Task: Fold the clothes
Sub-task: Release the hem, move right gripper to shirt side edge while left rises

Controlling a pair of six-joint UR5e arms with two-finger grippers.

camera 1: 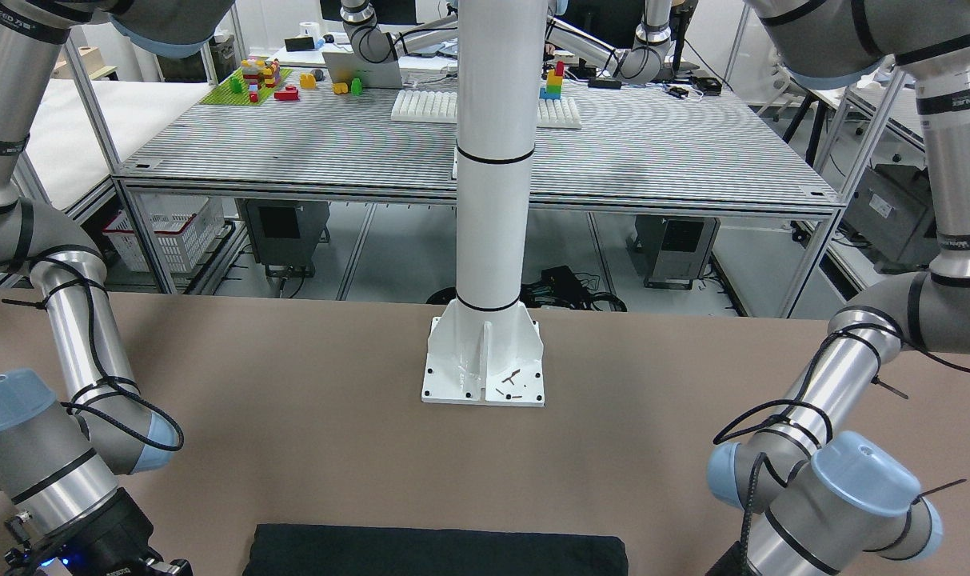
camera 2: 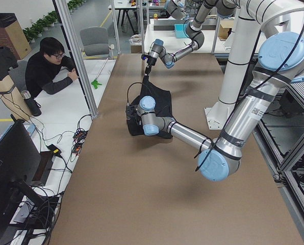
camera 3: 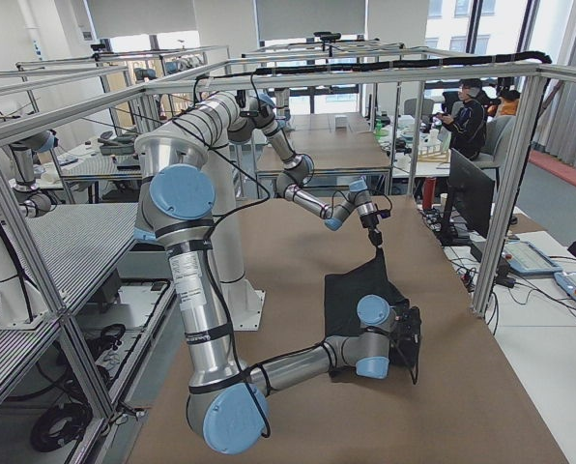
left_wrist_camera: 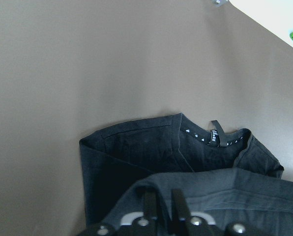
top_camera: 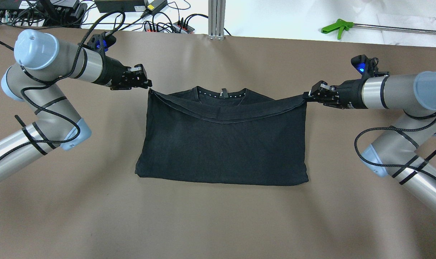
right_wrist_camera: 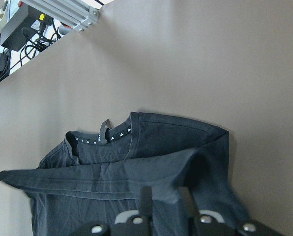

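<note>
Matte black garment (top_camera: 221, 144) lies mid-frame in overhead view, approx. rectangular, lower edge straight. Top layer's upper corners raised left & right, its edge sagging btwn them. Neckline (top_camera: 222, 94) w/ tiny light marks shows top centre.

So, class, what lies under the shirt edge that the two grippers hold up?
Under the raised edge of the shirt, its collar, shoulders and a small loop show. Most of the lower layer and the table beneath are covered.

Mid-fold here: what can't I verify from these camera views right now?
Front-facing view: the bottom edge cuts off most of the black garment and both grippers.
Wrist views: fabric hides how deep the left gripper and right gripper jaws bite.
The collar tag is too small to read in any view.
</note>
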